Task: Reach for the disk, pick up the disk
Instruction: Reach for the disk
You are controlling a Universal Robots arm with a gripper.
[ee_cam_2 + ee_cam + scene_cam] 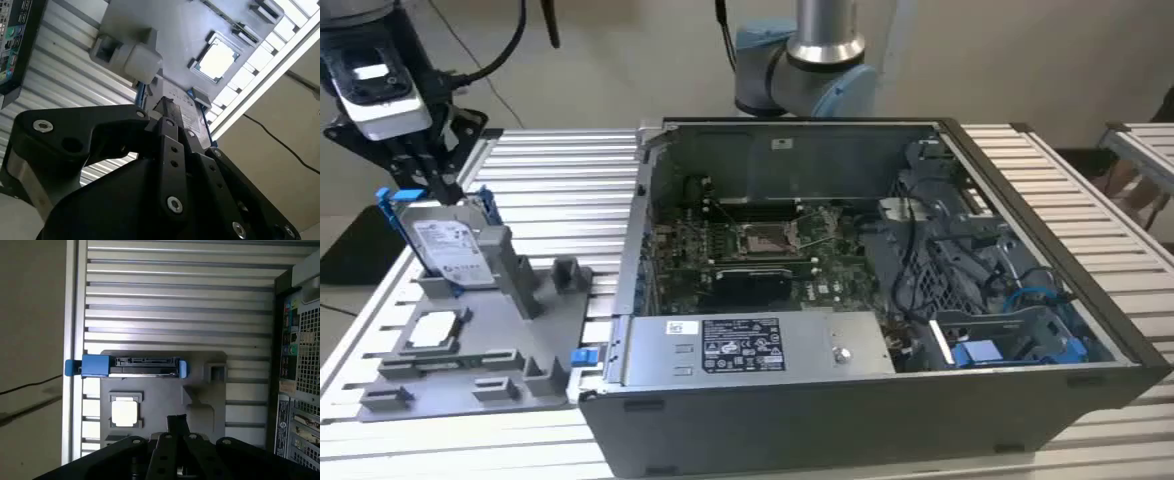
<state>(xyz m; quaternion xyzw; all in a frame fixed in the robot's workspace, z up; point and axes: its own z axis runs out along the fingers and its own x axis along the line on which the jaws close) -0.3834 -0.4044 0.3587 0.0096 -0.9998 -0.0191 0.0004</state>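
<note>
The disk (454, 240), silver-grey with a white label and a bright blue bracket, stands upright on edge in a slot of the grey holder tray (534, 335) at the exterior view's left. My gripper (434, 185) hangs directly over the disk, its tip at or just above the top edge; contact cannot be told. The first wrist view looks down on the disk's (140, 366) top edge, with the gripper (176, 421) short of it in the picture. In the second wrist view the disk's label (189, 114) lies just past the gripper (167, 117).
A small square silver chip (436, 328) lies in the holder tray near the disk. The open computer case (854, 300) stands to the exterior view's right of the tray on the slatted metal table (560, 170). The table's edge (75, 340) runs close beside the tray.
</note>
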